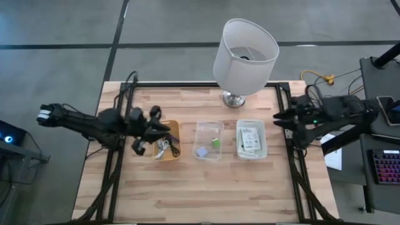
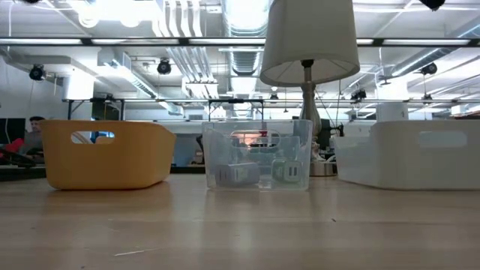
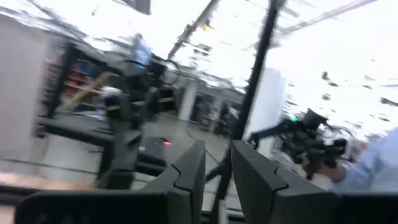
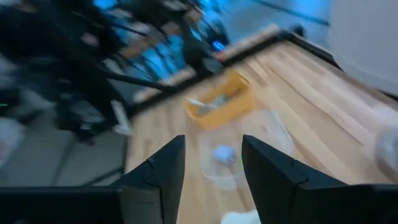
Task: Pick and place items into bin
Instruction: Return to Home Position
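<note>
High view, left gripper: over the yellow bin, at the rim on its own arm's side; the finger gap is too small to read here.
High view, cables: a thin dark and pale tangle in the yellow bin, just beside the left jaws.
High view, right gripper: at the table edge, apart from the white bin that lies ahead of its jaws.
High view, white cards: printed, lying flat in the white bin.
High view, blocks: a green block and a pale-blue block in the clear bin, between the two grippers.
High view, lamp: its shade hides part of the table behind the bins.
Low view: the yellow bin and white bin walls hide their contents; the shapes in the clear bin are blurred.
Left wrist view, left gripper: jaws narrowly apart and holding nothing; the room ahead is smeared, with a pale-blue sleeve cut off at the edge.
Right wrist view, right gripper: jaws moderately wide and empty; ahead, blurred, are the clear bin with the pale-blue block, then the yellow bin.
</note>
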Controlling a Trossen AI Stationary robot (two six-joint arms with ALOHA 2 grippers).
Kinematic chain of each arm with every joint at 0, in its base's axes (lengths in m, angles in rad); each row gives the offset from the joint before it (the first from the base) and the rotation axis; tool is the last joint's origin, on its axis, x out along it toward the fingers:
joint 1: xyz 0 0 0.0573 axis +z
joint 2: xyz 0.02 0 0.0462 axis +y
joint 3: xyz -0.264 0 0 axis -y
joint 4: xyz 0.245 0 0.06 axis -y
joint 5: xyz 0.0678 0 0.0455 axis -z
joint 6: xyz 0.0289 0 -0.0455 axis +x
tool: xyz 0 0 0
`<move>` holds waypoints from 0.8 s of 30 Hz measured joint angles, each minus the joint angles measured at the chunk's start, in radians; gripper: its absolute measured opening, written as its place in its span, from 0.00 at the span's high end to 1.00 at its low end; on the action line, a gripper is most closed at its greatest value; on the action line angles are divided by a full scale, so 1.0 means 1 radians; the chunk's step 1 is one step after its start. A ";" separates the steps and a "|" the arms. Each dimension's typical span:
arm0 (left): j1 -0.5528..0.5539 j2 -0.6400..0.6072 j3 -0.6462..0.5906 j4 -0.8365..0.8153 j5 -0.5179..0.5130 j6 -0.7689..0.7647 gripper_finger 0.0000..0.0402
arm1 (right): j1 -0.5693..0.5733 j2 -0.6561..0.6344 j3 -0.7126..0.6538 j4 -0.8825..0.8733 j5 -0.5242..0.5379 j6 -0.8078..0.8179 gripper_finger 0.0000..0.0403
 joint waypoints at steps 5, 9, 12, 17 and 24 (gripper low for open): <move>0.000 -0.164 -0.179 0.039 -0.080 0.008 0.84 | 0.000 -0.176 -0.130 0.201 -0.108 -0.177 0.64; 0.001 -0.282 -0.275 0.073 -0.123 0.074 0.84 | 0.000 -0.285 -0.235 0.283 -0.118 -0.314 0.64; 0.002 -0.359 -0.345 0.074 -0.123 0.071 0.84 | 0.000 -0.368 -0.309 0.329 -0.120 -0.329 0.64; 0.002 -0.489 -0.466 0.118 -0.120 0.052 0.84 | 0.000 -0.504 -0.443 0.470 -0.201 -0.336 0.64; 0.001 -0.703 -0.613 0.120 -0.120 0.027 0.84 | 0.000 -0.557 -0.558 0.533 -0.110 -0.404 0.64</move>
